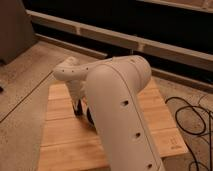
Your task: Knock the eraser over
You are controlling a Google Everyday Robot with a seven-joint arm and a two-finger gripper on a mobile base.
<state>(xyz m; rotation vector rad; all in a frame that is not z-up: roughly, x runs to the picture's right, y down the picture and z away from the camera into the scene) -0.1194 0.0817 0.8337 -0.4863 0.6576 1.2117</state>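
- one big white arm (117,107) fills the middle of the view and bends down over a wooden table (62,145).
- the gripper (78,108) is on the left side of the table, a little way above the wood and not touching it. i cannot tell if it is open or closed, because the arm covers most of it.
- i cannot see the eraser. i think it is behind the arm, close to the gripper, but that is a guess.
- a dark shape (90,116) peeks out just beside the gripper. i cannot tell what it is.
- an eraser is most likely small, light and a bit rubbery. it will not break.
- there is no need to grab it. a soft push from the side, up near its top, should tip it.
- rubber grips wood, so a low push may only slide it or do nothing.
- a hard push could send it off the table.
- black cables (192,117) lie on the floor to the right, well away from the gripper.
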